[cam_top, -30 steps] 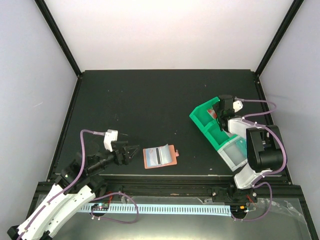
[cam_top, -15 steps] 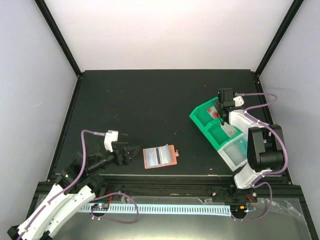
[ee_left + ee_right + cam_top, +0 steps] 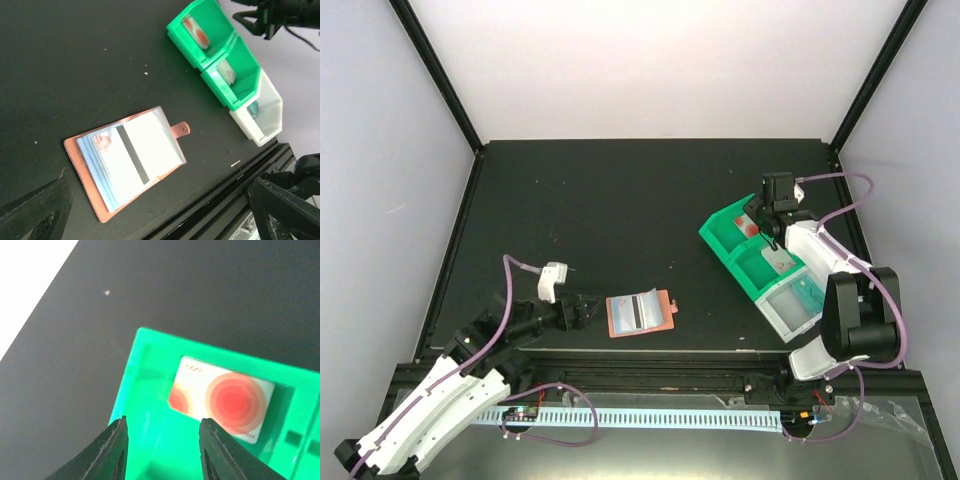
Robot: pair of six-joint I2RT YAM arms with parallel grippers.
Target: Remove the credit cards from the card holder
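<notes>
Open flat on the black surface [image 3: 620,200]: salmon-orange folding card holder [image 3: 165,130], pale grey-blue dark-striped card [image 3: 131,161] uppermost in it. Just left of it, left pincer [image 3: 588,311] spread wide, empty. Above the green plastic bin [image 3: 135,390] holding a red-circled white card [image 3: 225,402], right pincer [image 3: 162,424] parted, gripping nothing.

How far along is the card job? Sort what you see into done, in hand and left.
Done: a red-circled card lies in the far green bin; the next bins hold cards too. In hand: the right gripper hangs open over that card, holding nothing; the left gripper is open beside the holder. Left: a stack of cards in the holder, a striped card on top.
</notes>
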